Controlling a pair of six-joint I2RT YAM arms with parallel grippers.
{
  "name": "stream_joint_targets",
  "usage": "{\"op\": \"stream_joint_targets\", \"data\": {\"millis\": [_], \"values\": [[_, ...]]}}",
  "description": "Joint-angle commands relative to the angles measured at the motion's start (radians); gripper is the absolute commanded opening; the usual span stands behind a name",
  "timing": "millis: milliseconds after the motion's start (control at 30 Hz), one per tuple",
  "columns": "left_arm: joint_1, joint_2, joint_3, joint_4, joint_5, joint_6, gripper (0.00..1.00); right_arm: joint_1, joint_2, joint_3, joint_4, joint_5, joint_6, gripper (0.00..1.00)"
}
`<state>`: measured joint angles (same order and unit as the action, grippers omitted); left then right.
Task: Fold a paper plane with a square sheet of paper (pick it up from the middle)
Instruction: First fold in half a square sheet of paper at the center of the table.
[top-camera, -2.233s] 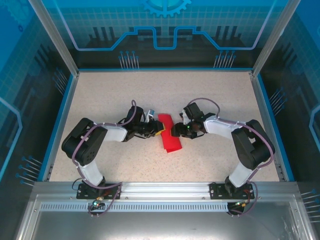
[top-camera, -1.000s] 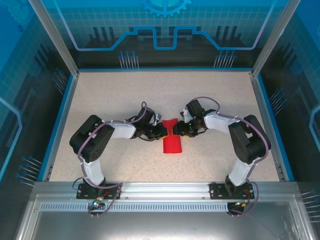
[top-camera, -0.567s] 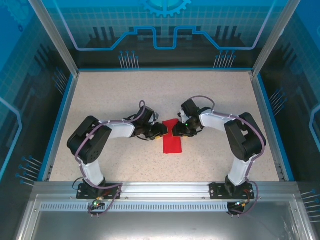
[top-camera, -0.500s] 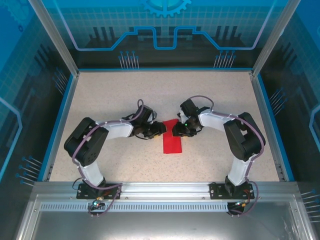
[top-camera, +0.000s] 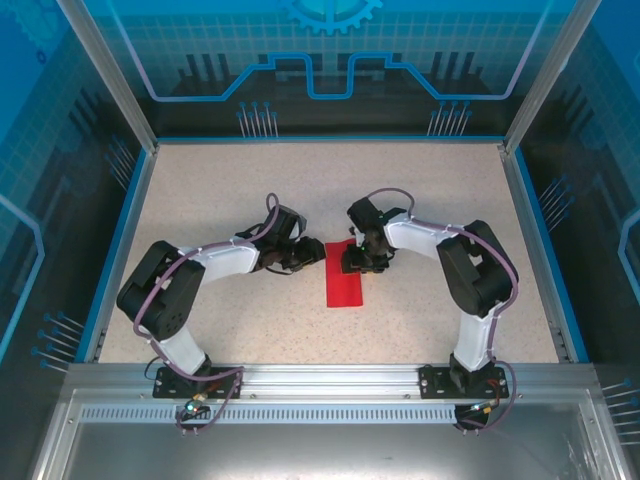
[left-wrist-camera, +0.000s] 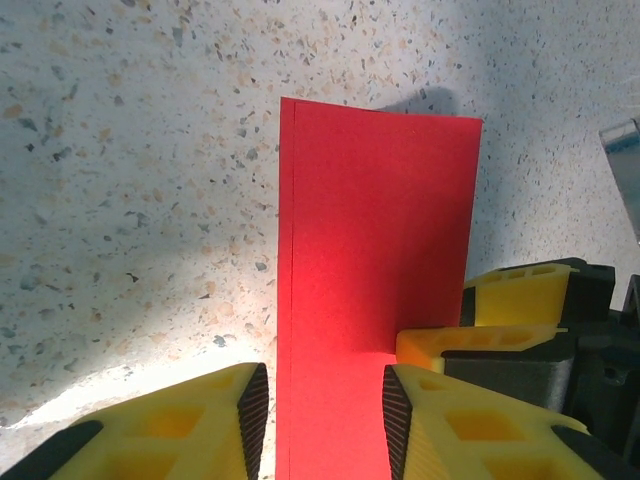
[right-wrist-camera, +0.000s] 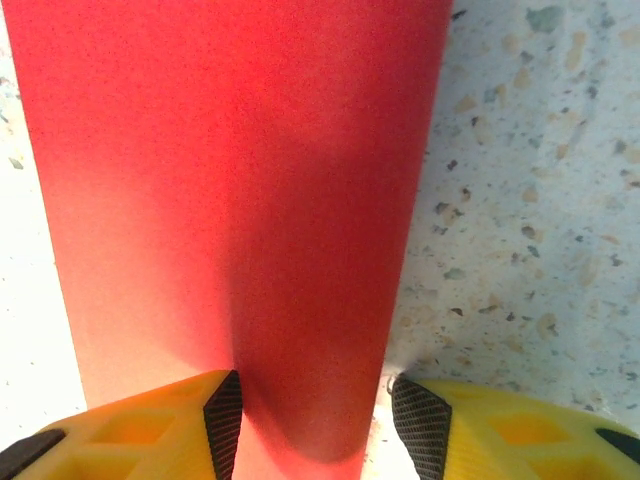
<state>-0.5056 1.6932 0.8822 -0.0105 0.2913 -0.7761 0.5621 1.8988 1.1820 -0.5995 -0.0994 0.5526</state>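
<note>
The square sheet of paper (top-camera: 343, 288) is bright red and lies flat on the speckled table, folded into a long narrow rectangle. A paper plane is out of view. My left gripper (top-camera: 318, 254) sits at the strip's far left corner; in the left wrist view the gripper (left-wrist-camera: 322, 425) is open, its pads straddling the strip (left-wrist-camera: 375, 230). My right gripper (top-camera: 353, 264) is down at the table, at the strip's right edge. In the right wrist view it (right-wrist-camera: 318, 425) is open at the red paper's edge. One of its yellow fingers (left-wrist-camera: 510, 300) shows beside the left gripper.
The table (top-camera: 220, 190) is ringed by a blue-edged frame with transparent walls (top-camera: 130, 170). An aluminium rail (top-camera: 320, 380) carrying both arm bases runs along the near edge. The two wrists are close together at the paper's far end.
A second ago both grippers pinched the strip's far end, which flared upward. The left gripper has opened, and the strip now lies flat.
</note>
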Motion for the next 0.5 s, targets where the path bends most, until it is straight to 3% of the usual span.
{"op": "stream_joint_targets", "data": {"millis": [0,467], "values": [[0.002,0.017,0.019,-0.008,-0.006,0.007,0.38,0.027,0.133,-0.053,-0.002,0.07,0.018,0.52],[0.002,0.049,0.034,-0.007,0.007,0.012,0.34,0.036,0.187,-0.035,-0.013,0.086,0.033,0.57]]}}
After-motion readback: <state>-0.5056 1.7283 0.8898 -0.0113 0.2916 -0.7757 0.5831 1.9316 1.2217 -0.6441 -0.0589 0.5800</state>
